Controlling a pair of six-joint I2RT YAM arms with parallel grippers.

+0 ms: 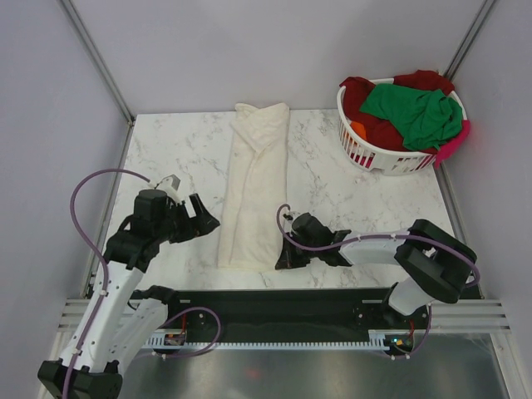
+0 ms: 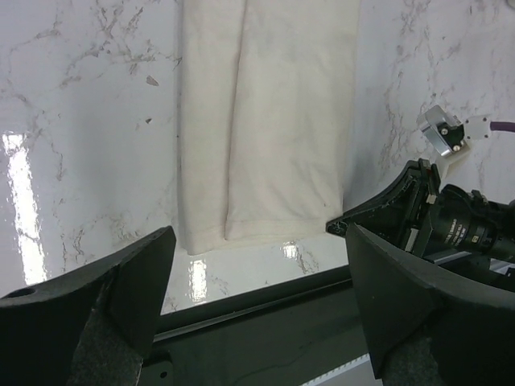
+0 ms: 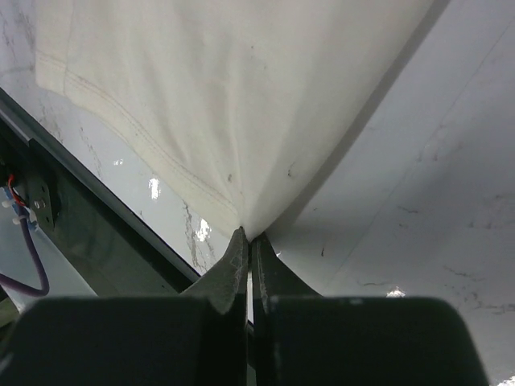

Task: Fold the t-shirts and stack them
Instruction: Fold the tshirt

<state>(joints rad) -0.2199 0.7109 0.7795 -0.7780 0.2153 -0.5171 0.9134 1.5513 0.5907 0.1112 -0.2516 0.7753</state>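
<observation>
Cream t-shirt (image 1: 253,187) lies mid-desk (image 1: 166,141) as a long narrow strip w/ both sides folded in, running from the far edge to nr the front, hem end towards the arms. Right gripper (image 1: 285,258) sits low at the hem's right corner, pressed together w/ the cloth pinched in its tips. In the right wrist view, fabric fans up & out from that gripper (image 3: 248,243), the corner raised a bit off the marble. Left gripper (image 1: 204,218) is off to the strip's left, not touching it, spread wide & holding nothing; its wrist view shows the hem lying flat beyond the two open fingers (image 2: 133,277).

Black rail (image 1: 283,303) runs along the front edge, just beside the hem. White slatted basket (image 1: 366,156) stands at the far right corner, well apart from the strip. It's heaped w/ a green t-shirt (image 1: 416,112) on top, a dark red t-shirt (image 1: 362,96) under it, an orange bit (image 1: 358,130) at the left rim & a pink piece (image 1: 455,143) hanging over the right rim. Right forearm (image 1: 370,245) lies low across the desk, right of the hem.
</observation>
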